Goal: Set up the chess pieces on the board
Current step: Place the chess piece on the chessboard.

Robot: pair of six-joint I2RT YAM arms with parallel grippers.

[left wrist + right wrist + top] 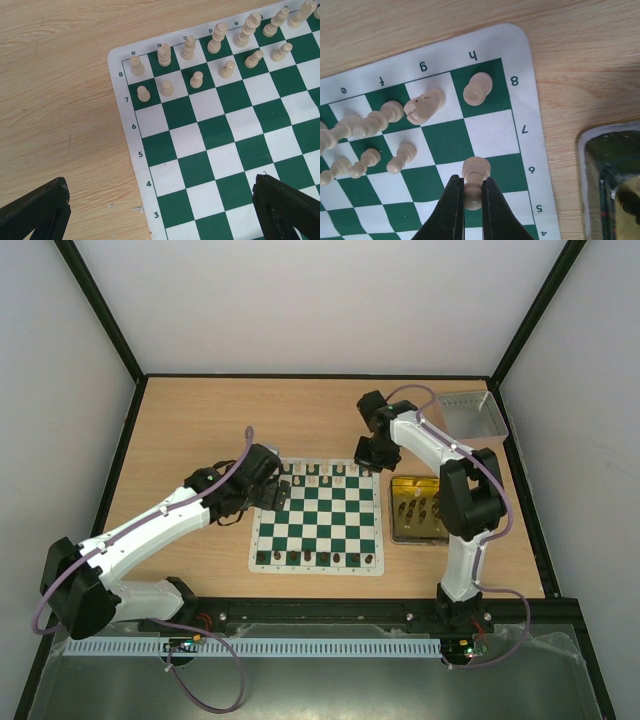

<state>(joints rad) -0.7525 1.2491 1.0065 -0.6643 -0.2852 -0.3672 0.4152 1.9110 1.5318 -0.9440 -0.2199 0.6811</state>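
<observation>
The board (315,520) lies flat in the middle of the bench (200,420), a green and white checked mat with a white border. Cream pieces (320,476) stand along its far two rows and dark pieces (315,558) line its near row. The right arm (430,445) reaches over the board's far right corner, and its wrist view shows the right jaws pinched shut on a cream pawn (475,177), gripping it by the round head with the wide base poking out below the tips. The pawn sits over the green square by the 6 mark in the h column; its base is clear of the board. Beyond it, the two squares at the right end of row 7 are bare, while a rook (477,89) stands on the corner square and a knight (424,106) on the square beside it. Just right of the board is a yellow tray (392,512) with several dark pieces (420,505) inside, and a grey tray (470,412) sits at the far right corner of the bench. The left arm (160,520) stretches to the board's far left corner. The left jaws are spread wide, its fingers (37,210) at the bottom corners of the wrist view with nothing between them, one over bare wood and the other over the board. Six pawns (197,79) stand on row 7 there.
</observation>
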